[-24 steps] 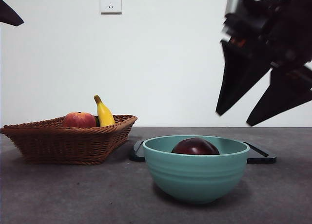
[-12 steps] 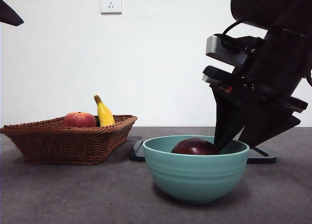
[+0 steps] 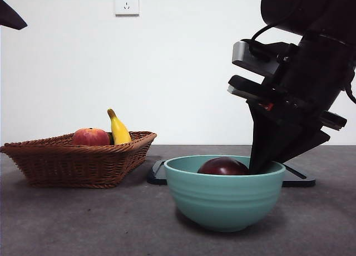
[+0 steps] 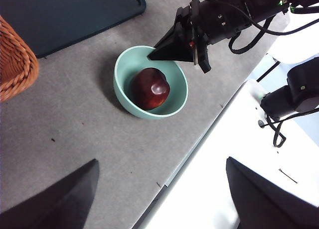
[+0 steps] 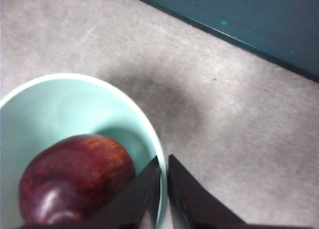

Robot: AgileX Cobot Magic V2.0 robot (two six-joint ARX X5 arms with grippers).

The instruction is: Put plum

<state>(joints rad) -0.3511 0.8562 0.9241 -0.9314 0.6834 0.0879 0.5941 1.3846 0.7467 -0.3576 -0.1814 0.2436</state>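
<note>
The plum (image 3: pixel 223 166) is seen lying inside the teal bowl (image 3: pixel 225 197). The bowl's rim is pinched between the nearly closed jaws of the right gripper (image 5: pixel 164 165), just beside the plum. The left gripper (image 4: pixel 159 189) is held wide open and empty, high above the table (image 4: pixel 75 119).

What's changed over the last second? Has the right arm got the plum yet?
Not yet. The right gripper came down a little to the teal bowl's rim, its jaws nearly shut astride the wall, beside the plum, which it hasn't gripped. The bowl nudged slightly. Basket, banana, and left gripper stayed.
</note>
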